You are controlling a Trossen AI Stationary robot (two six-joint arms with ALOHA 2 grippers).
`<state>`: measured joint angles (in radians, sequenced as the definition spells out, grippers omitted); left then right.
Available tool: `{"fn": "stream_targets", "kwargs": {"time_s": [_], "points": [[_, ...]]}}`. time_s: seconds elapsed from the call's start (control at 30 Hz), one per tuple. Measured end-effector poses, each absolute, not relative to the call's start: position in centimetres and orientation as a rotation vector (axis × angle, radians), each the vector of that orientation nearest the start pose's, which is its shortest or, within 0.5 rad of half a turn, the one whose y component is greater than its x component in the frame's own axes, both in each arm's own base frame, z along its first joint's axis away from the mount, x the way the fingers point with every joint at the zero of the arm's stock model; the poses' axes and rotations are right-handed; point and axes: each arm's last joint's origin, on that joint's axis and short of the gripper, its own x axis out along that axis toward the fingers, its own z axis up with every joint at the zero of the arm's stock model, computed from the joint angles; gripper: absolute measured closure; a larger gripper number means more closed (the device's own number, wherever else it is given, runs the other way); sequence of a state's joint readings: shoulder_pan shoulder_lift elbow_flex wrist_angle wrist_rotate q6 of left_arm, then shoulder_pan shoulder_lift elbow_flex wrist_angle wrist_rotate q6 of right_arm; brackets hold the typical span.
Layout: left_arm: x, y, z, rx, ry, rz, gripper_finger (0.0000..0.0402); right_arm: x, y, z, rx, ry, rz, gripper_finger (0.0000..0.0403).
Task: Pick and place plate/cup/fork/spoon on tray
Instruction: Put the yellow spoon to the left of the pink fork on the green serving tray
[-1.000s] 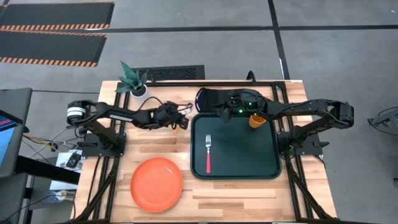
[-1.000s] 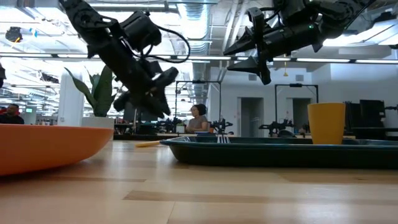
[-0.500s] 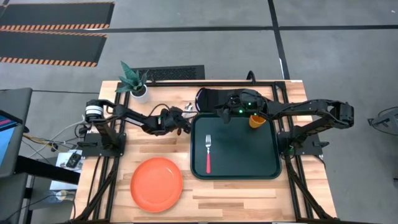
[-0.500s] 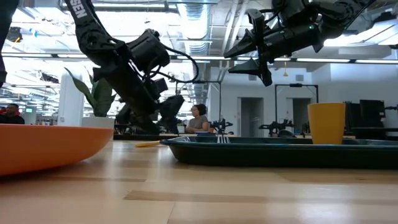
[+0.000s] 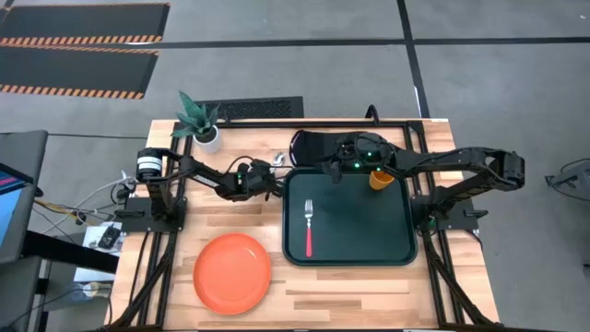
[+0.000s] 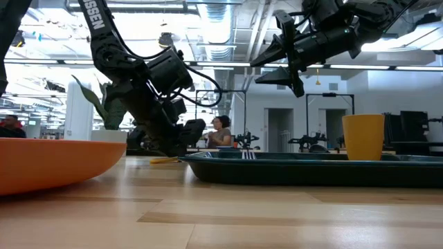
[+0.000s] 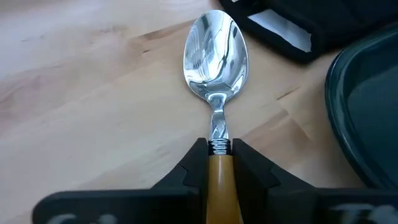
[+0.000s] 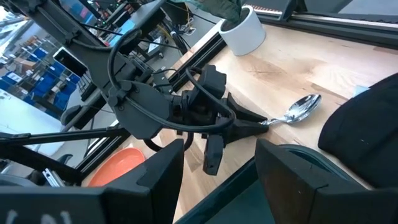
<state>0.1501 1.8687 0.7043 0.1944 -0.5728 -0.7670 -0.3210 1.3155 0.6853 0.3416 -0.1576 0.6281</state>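
The left gripper [image 7: 217,163] sat low on the wood just beside the tray's [image 5: 392,242] far-left corner, fingers [image 7: 191,173] pinched on the spoon's [image 7: 216,59] orange handle right behind the metal neck. The spoon lay flat on the table [image 5: 175,277], bowl up, pointing toward the mitt [image 5: 313,144]; most of the handle was hidden between the fingers in the left wrist view. From overhead only a bit of the bowl [image 5: 277,160] showed past the gripper [image 5: 271,184]. In the low view the arm blocked the grip, w/ just a yellow sliver of handle [image 6: 163,160] visible at table level.

The right gripper [image 5: 324,169] hung above the tray's far edge, jaws spread wide w/ nothing between them; the low view showed it [image 6: 266,63] well clear of the tray [image 6: 311,170].

The cup [image 5: 380,178] stood upright in the tray's far-right area, partly covered by the right arm from above but plain in the low view [image 6: 363,137]. The fork [image 5: 309,226] lay in the tray's left half, tines toward the far side; in the low view only the tine tips [image 6: 248,155] peeked over the rim. The plate [image 5: 232,273] rested on the table near the front edge, left of the tray and apart from it; the low view cut it off at the frame's left [image 6: 55,163].

A potted plant [image 5: 199,120] stood at the far-left corner. A person [image 6: 222,131] showed in the room behind, partly hidden.
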Motion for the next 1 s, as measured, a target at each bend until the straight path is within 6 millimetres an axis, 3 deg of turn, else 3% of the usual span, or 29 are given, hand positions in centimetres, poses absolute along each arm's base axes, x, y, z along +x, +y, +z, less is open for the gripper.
{"fn": "stream_targets", "kwargs": {"time_s": [0.2,0.4,0.73,0.83,1.0], "points": [[29.4,6.0,8.7,-0.506,0.646,0.963,0.0368,26.6,-8.4,23.6,0.691,0.221,-0.246,0.0179],[28.9,5.6,11.5,-0.539,0.632,0.878,0.0368,26.6,-8.5,23.6,0.69,0.219,-0.249,0.0179],[28.3,4.5,16.8,-0.51,0.463,0.831,0.0368,26.5,-9.2,23.4,0.725,0.203,-0.287,0.0179],[28.0,3.9,18.1,-0.485,0.425,0.807,0.0368,27.0,-9.5,22.9,0.76,0.221,-0.303,0.0179],[28.6,2.9,20.1,-0.424,0.404,0.823,0.0368,29.5,-10.1,23.2,0.771,0.225,-0.295,0.0179]]}}
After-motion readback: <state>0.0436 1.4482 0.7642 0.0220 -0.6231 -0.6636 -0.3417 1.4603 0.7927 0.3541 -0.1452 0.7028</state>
